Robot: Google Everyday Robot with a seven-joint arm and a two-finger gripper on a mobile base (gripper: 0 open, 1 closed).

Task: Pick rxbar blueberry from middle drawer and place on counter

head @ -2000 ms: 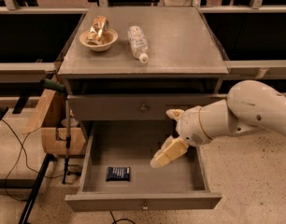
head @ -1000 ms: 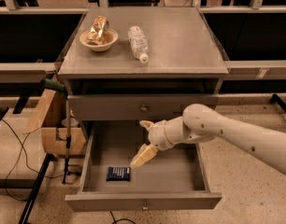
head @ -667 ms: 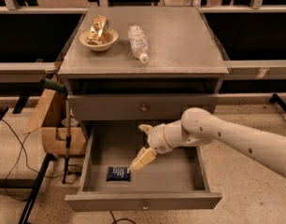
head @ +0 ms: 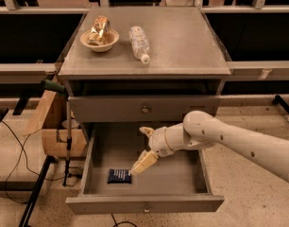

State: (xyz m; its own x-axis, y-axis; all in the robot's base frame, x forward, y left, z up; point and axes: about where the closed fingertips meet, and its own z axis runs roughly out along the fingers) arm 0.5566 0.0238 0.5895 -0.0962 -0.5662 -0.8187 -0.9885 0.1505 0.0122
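The small flat dark navy-blue rxbar blueberry packet (head: 119, 176) lies to the lower left of my gripper (head: 139, 150), flat on the floor of the wide shallow grey middle drawer (head: 182, 176), near the front left corner. My lower finger (head: 143, 162) points down toward it, and its tip is just beside the packet's right edge; I cannot tell if they touch. My upper finger (head: 146, 131) sticks up and away from it, so my fingers are spread apart with nothing between them.

The packet is a thin rectangle with tiny pale print. The drawer floor is plain matte grey, with low walls on the left, right and front.

Above me the closed grey upper drawer front (head: 111, 109) carries a small round brass knob (head: 145, 109). Higher up is the broad flat matte grey counter (head: 182, 41). On its left part a shallow tan bowl (head: 99, 41) holds a crinkled gold-and-tan foil packet (head: 98, 28), and a clear plastic bottle (head: 139, 43) lies on its side just right of the bowl.

Right of me the drawer floor is bare up to the right wall, and my white arm (head: 239, 145) crosses over that wall. The right half of the counter is open surface.
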